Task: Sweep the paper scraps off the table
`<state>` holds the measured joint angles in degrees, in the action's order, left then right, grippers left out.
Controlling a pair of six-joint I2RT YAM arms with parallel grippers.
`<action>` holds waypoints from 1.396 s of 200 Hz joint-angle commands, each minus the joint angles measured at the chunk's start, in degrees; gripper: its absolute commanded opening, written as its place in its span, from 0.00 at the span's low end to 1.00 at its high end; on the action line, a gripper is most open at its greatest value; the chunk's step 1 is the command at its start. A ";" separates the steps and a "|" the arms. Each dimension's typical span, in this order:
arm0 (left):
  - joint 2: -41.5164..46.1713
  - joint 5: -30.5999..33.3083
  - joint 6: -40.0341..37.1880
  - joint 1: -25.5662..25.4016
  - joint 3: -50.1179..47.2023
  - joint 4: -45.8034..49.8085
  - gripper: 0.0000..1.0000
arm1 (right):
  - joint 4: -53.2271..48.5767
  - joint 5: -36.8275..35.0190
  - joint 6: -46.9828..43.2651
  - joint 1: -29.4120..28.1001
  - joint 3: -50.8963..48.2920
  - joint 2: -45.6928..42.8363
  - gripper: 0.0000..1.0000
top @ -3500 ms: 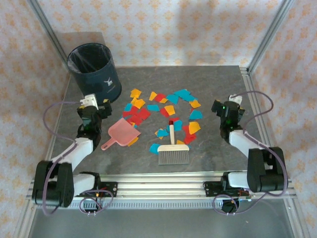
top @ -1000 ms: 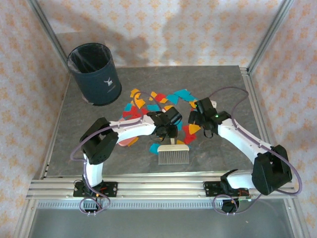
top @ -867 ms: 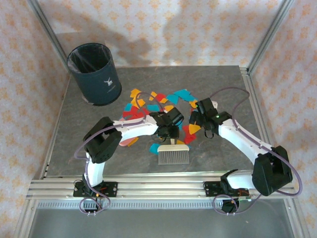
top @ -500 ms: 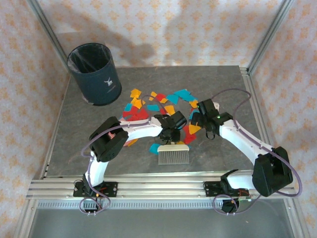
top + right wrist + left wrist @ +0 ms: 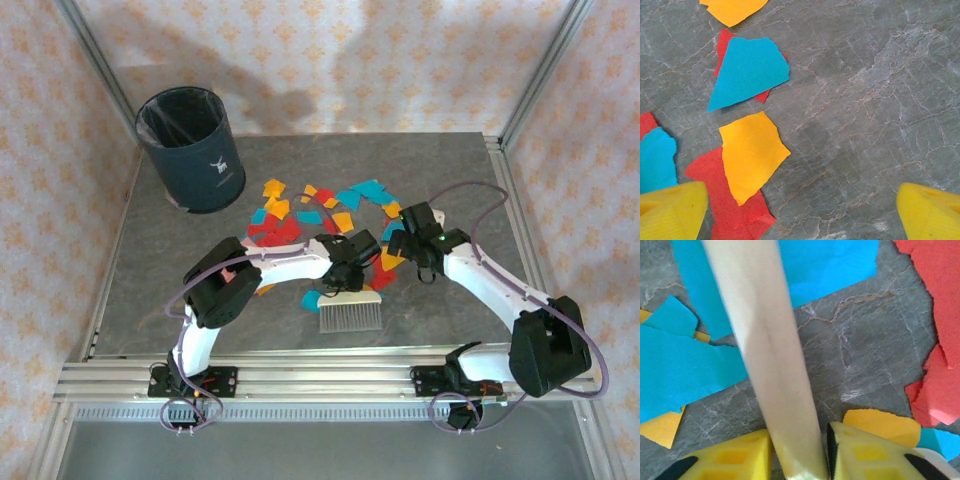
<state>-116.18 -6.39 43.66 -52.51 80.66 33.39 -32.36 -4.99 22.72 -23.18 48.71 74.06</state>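
Pinching the brush handle [image 5: 757,330] with my left gripper [image 5: 800,447], right gripper [image 5: 800,212] spread wide, I reckon the scraps [image 5: 330,215], mid-frame on the table [image 5: 450,170], are feather-light, flat, too flimsy to grab: sweep gently.

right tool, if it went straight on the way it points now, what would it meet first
Probably bare table: the right tool points down at grey stone between its open fingers, with an orange scrap close beside one finger. Height is unclear.
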 commanded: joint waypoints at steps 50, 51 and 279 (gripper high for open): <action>0.44 1.71 -2.61 -0.68 1.92 1.54 0.22 | -0.87 -1.70 0.78 0.65 -0.63 -1.20 0.97; 0.52 1.72 -2.70 -0.71 1.98 1.57 0.22 | -0.86 -1.69 0.80 0.71 -0.58 -1.20 0.97; 25.71 -9.29 -50.46 11.78 -11.81 -21.06 0.22 | 28.62 44.63 0.63 5.16 -6.70 -12.81 0.90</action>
<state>-93.34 -13.34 -2.79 -41.10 70.52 19.59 -11.68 28.84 22.72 -18.20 41.23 60.62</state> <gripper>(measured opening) 0.219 0.922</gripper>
